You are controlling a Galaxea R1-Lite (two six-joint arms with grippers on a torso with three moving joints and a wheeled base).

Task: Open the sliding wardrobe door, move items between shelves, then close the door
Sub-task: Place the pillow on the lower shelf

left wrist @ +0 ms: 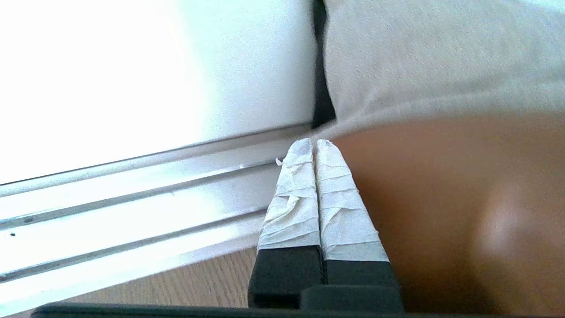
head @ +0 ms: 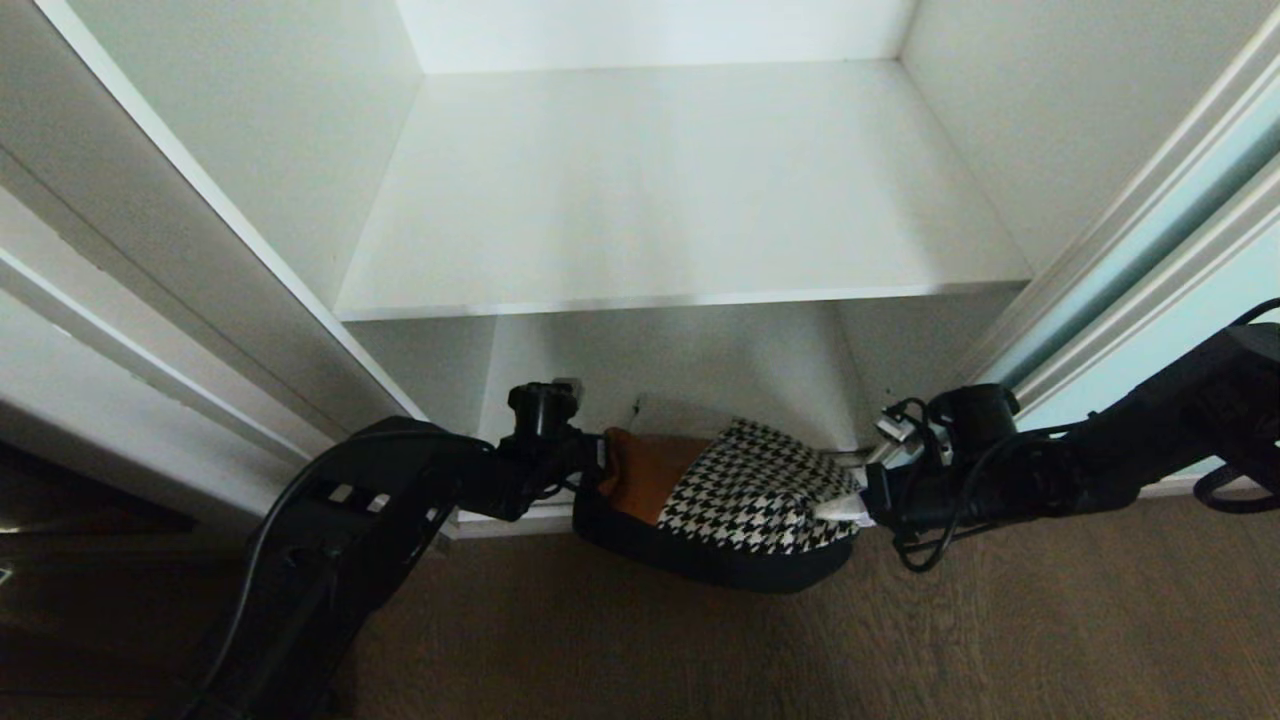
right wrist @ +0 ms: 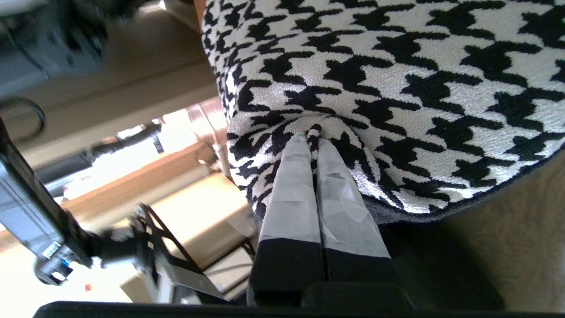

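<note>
The houndstooth cushion (head: 745,490) with its tan-orange patch and black underside hangs between my two grippers, low in front of the open wardrobe and over the floor. My right gripper (head: 840,508) is shut on a pinched fold of its houndstooth cloth (right wrist: 397,79); the fold shows between the taped fingertips (right wrist: 312,134). My left gripper (head: 592,462) is shut, with its fingers (left wrist: 312,143) pressed together beside the tan patch (left wrist: 441,212) and nothing visible between them. A bare white shelf (head: 680,200) lies above. The aqua sliding door (head: 1200,290) stands slid to the right.
White wardrobe side walls (head: 250,150) bound the compartment on both sides. The silvery door track (left wrist: 132,176) runs along the wardrobe's bottom front edge. Brown wood floor (head: 1000,620) spreads in front. Black cables hang round the right wrist (head: 930,540).
</note>
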